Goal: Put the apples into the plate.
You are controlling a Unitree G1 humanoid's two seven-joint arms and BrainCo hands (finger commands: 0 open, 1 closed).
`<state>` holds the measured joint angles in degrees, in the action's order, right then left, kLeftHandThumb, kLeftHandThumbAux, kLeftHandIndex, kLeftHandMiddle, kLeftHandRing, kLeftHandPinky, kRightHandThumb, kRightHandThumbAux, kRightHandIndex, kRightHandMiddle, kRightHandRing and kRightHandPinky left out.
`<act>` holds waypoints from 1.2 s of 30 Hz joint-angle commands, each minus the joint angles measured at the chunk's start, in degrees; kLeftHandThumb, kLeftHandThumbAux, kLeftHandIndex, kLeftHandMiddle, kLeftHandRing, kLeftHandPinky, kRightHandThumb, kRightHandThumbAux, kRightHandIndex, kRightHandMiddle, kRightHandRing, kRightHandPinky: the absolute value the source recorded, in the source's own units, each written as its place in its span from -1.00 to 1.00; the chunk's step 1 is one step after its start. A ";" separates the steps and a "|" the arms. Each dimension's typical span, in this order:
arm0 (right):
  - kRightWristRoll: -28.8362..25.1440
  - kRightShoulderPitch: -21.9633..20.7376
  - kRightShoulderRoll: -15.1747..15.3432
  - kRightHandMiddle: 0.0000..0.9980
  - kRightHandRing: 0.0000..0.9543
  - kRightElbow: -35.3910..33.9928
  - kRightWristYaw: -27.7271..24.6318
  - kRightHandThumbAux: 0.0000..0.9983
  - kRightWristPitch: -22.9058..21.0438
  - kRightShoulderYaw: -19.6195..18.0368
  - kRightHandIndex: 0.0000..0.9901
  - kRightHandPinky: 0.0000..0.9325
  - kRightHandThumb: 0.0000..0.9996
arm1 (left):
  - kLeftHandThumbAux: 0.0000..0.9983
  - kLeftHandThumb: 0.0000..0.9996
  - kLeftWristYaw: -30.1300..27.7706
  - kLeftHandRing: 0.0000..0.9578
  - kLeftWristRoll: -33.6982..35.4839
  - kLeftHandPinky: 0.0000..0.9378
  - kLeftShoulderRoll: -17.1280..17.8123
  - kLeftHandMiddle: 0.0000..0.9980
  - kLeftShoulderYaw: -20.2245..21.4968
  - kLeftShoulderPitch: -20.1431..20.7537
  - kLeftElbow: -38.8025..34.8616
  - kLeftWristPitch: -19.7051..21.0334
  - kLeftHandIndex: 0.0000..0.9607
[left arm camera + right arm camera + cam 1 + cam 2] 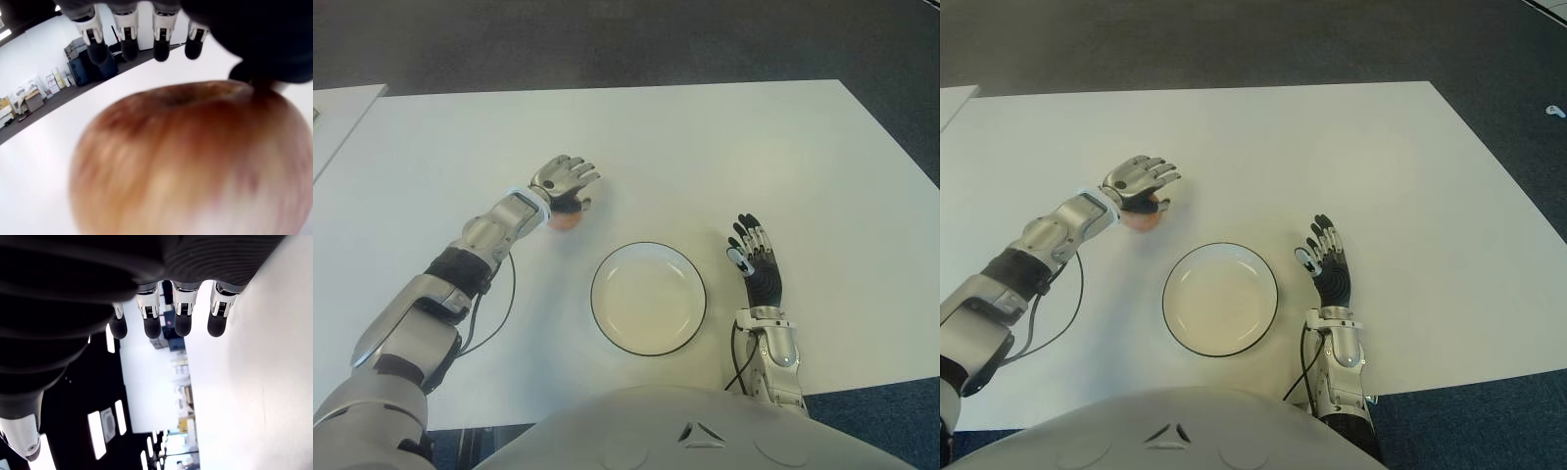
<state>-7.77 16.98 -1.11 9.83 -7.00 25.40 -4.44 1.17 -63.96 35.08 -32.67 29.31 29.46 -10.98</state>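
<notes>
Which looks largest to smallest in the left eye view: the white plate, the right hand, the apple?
1. Round white black-rimmed plate.
2. Right hand, open beside the plate.
3. Reddish-yellow apple, mostly hidden under the left hand, so its size is uncertain.

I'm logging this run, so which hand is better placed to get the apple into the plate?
Left. The left hand is directly over the apple, fingers extended above it, not closed. The right hand shows open on the plate's far side, away from the apple.
</notes>
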 commanded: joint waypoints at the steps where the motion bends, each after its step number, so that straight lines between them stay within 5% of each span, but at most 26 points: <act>1: 0.42 2.17 0.01 -0.89 -0.97 4.82 0.70 0.19 -3.50 -0.42 -0.91 -0.96 -0.74 | -0.40 -0.43 -1.41 -1.00 1.18 -1.00 -0.31 -1.00 -0.76 -1.79 0.96 0.38 -1.00; 20: 0.71 1.20 0.47 -0.88 -0.97 5.75 1.03 0.20 -3.86 -0.74 -0.91 -0.98 -0.76 | -0.37 -0.42 -7.00 -1.00 8.94 -1.00 -2.51 -1.00 0.25 -2.81 1.83 0.92 -1.00; 36: 0.52 0.00 0.67 -0.89 -0.98 7.40 0.80 0.21 -3.47 -1.33 -0.92 -0.99 -0.75 | -0.45 -0.45 -8.95 -1.00 13.15 -1.00 -4.16 -1.00 2.61 -5.12 -1.52 7.26 -1.00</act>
<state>-7.06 14.67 -0.29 11.89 -6.39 25.39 -5.34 -5.95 -51.38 31.54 -30.00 25.92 28.07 -4.84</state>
